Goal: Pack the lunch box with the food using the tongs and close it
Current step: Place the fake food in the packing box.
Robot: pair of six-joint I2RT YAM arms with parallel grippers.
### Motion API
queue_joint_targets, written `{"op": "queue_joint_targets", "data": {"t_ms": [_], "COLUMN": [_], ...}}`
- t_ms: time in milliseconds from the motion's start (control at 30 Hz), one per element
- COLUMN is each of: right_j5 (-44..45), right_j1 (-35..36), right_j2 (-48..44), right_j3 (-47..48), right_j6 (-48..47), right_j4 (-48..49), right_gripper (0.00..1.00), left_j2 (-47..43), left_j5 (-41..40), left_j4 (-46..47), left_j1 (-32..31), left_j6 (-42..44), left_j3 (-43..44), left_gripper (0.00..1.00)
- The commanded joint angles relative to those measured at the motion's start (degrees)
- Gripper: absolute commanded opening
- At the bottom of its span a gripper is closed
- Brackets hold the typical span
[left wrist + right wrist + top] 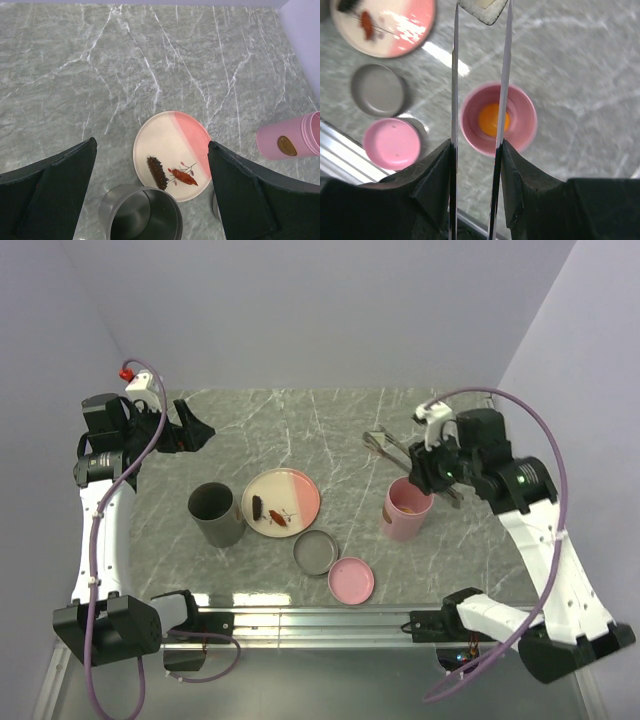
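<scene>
Right wrist view: we see our right fingers point(432, 190) pinched on the tongs point(455, 100), whose tips grip the pale-and-dark square point(482, 10) beyond the pink lunch box point(530, 125) holding the orange piece point(487, 120). Our left fingers point(55, 190) stand wide apart, far from the tongs.

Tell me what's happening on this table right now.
The right arm holds the tongs in its jaws, and the tongs pinch a small pale-and-dark square piece at their tips, not yet in a container. An orange piece already lies in the pink container. A dark brown piece and a reddish piece are on the plate. The left arm hangs with jaws open, holding nothing. The grey lid and pink lid lie loose, so nothing is closed.
</scene>
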Motion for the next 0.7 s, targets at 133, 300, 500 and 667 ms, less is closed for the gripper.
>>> {"op": "queue_joint_targets", "data": {"t_ms": [133,300,500,667], "right_j5": [1.1,1.2,-1.1,-1.2], "right_j1": [-7.8,-11.8,-14.8,-15.3], "right_j2": [-12.0,-17.0,-21.8,-22.5], "right_j3": [-8.7,-11.7,-17.4,-17.8], "right_j6": [-3.4,-4.4,-5.2,-5.9], "right_j4": [-2.4,-5.4,-8.3,-10.1], "right_gripper": [0.35,0.36,0.36,0.39], "left_j2": [1.7,2.0,2.1,1.4], "left_j5": [2.7,4.4,5.0,3.7], "left_j4": [1.1,2.4,2.8,1.9], "left_j1": [-0.1,-0.1,-0.2,-0.1], "left_j6": [1.0,0.5,0.0,1.7], "left_j3": [3.6,2.8,2.7,2.7], "left_gripper": [0.99,0.99,0.99,1.0]}}
